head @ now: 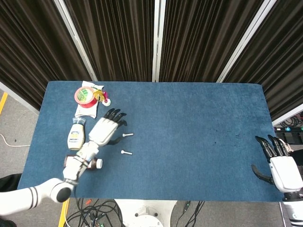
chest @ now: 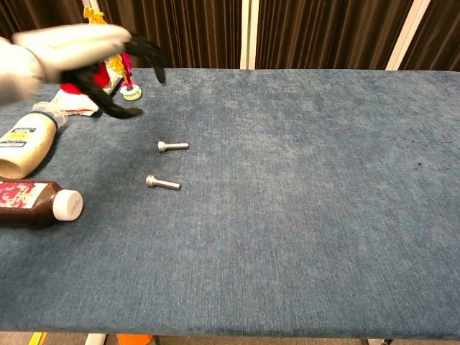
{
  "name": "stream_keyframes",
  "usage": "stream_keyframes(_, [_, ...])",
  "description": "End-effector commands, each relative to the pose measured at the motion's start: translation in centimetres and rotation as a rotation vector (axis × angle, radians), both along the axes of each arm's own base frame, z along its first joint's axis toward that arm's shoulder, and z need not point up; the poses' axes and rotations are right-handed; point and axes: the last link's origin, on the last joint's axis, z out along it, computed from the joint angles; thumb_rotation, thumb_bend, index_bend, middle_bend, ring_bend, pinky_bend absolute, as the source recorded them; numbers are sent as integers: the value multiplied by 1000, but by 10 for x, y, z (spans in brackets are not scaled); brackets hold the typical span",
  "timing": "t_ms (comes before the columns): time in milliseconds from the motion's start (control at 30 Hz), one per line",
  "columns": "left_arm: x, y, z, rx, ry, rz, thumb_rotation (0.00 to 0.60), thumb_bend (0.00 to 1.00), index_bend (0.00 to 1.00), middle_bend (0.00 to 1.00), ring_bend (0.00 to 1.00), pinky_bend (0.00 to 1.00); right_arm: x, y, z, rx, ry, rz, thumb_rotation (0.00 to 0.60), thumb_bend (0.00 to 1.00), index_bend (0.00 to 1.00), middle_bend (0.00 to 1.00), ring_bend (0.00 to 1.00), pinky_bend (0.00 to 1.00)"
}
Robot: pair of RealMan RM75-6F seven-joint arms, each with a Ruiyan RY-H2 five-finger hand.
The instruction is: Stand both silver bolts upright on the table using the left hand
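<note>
Two silver bolts (head: 127, 135) (head: 125, 152) lie flat on the desk (head: 199, 123), left robot hand (head: 106, 128) hovering beside them, fingers spread, holding nothing.

In the chest view the left robot hand (chest: 79, 54) is motion-blurred and hides most of the red tape roll (chest: 72, 88). Beside it, the mayonnaise bottle (chest: 25, 147) and dark sauce bottle (chest: 36, 203) are cut by the left edge.
</note>
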Motion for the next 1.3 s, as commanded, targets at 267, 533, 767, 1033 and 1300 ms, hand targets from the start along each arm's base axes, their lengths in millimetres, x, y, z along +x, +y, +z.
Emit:
stream_keyframes(267, [10,25,-60,-56,85,144,600,304,395,128,0,0,0,-1,1,1,4,-11,600,223,31,131,0,0])
stream_keyframes(533, [17,27,-80,-67,107,207,600,335,429,128,0,0,-1,0,1,0,1,-13,600,223,31,131,0,0])
stream_keyframes(767, [17,28,-86,-71,138,221,600,336,431,128,0,0,-4,2,2,-1,-4,-21,600,223,31,131,0,0])
stream_keyframes(1033, [22,21,-88,-95,134,207,600,335,460,128,0,0,-5,1,2,1,-6,-22,600,223,31,131,0,0])
stream_keyframes(1300, [25,22,-89,-85,144,198,600,334,476,128,0,0,-6,3,3,-4,-8,-27,600,223,31,131,0,0])
